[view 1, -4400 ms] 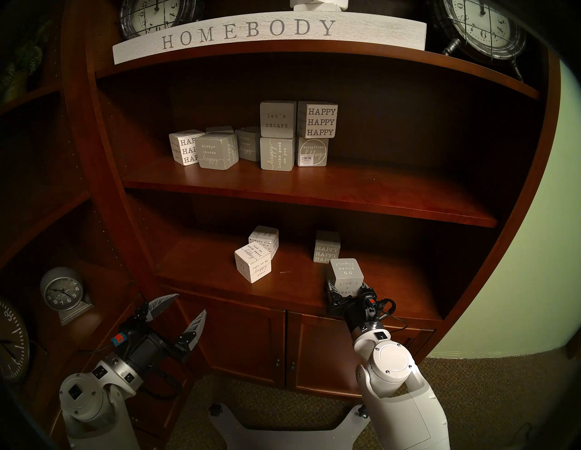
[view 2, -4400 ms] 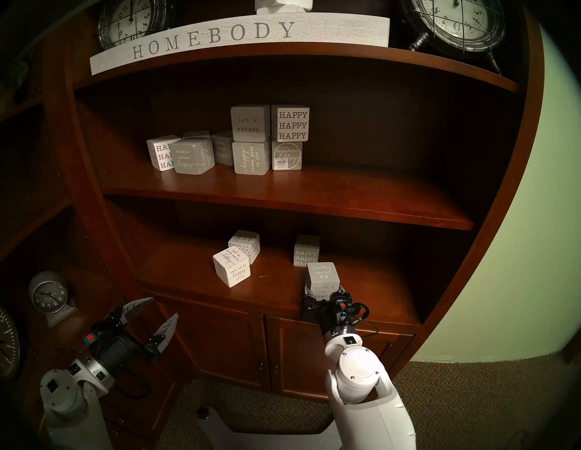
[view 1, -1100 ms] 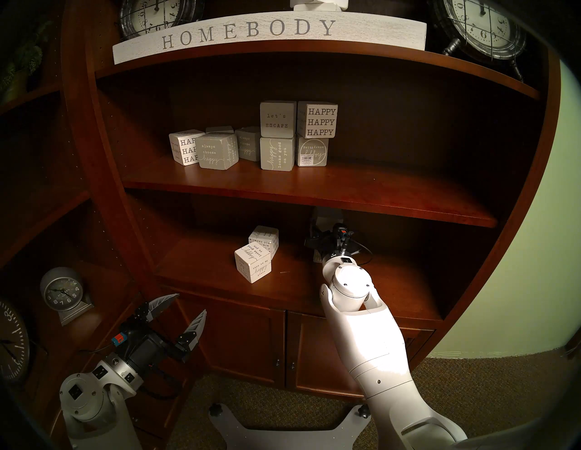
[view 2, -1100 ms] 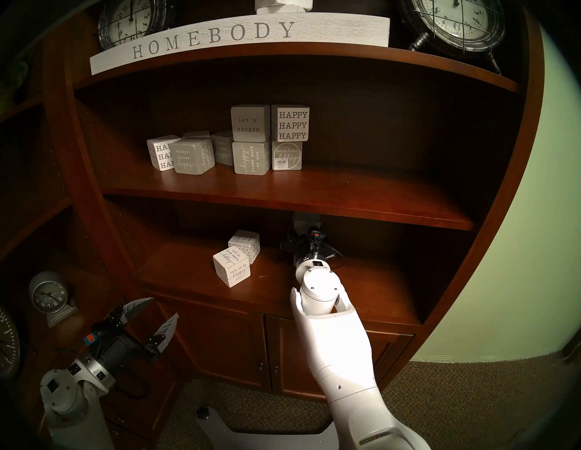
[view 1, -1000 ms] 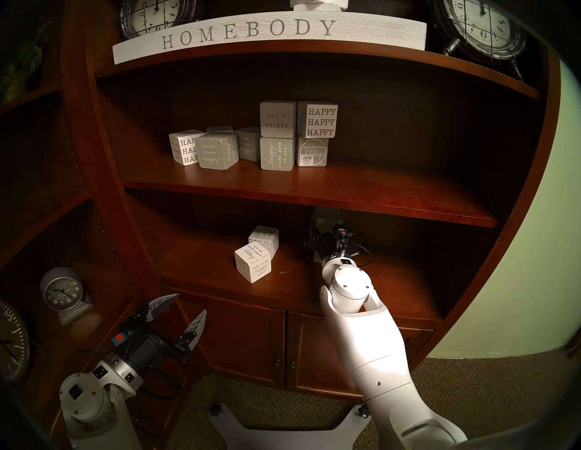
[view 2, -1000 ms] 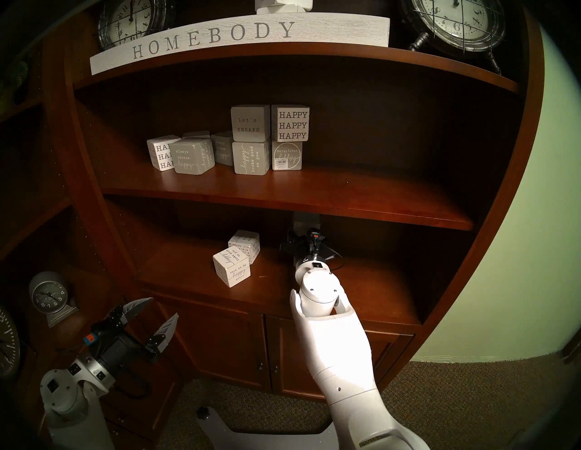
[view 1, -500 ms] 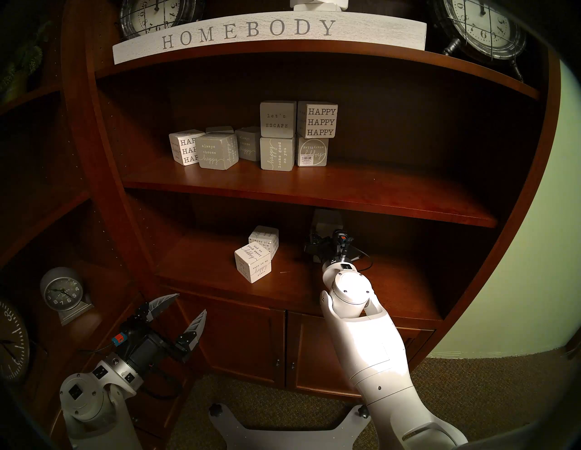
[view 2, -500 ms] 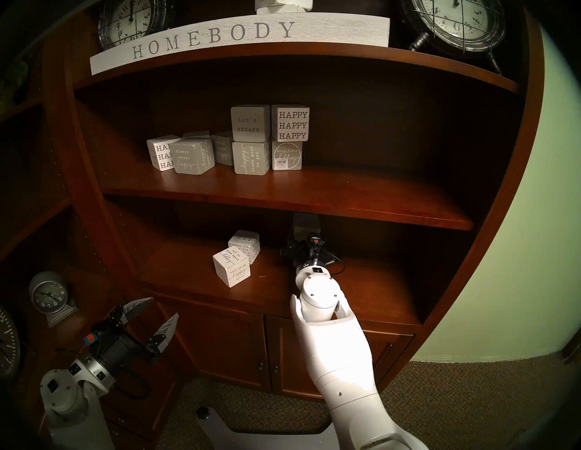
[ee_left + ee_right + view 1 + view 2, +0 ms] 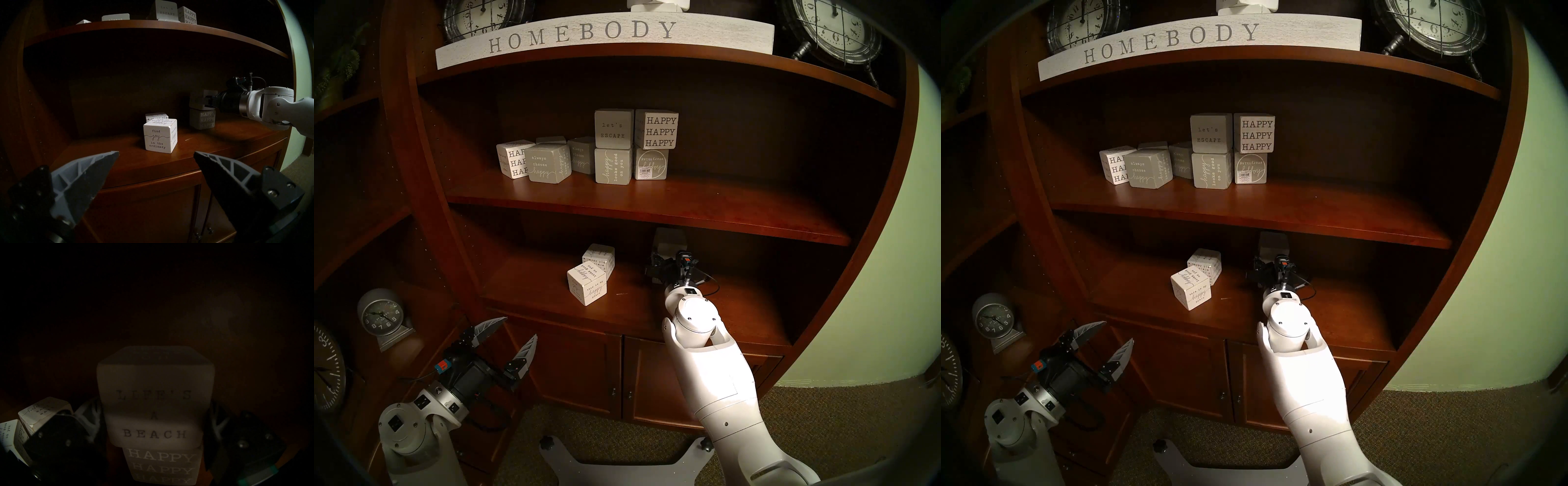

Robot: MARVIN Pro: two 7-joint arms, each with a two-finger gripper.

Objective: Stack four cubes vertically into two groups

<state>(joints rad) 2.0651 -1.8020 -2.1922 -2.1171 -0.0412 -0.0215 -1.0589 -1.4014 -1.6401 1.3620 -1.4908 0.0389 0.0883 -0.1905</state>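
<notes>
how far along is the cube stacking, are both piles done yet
Roughly half. The grey LIFE'S A BEACH cube sits on the grey HAPPY HAPPY HAPPY cube, with the right gripper shut on it, not released. The two white cubes, front and back, stand side by side on the lower shelf, unstacked. The left gripper is open and empty.

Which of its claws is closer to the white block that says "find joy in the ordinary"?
Right. The left gripper hangs open before the white "find joy" cube; the right gripper grips the grey "LIFE'S A BEACH" cube.
</notes>
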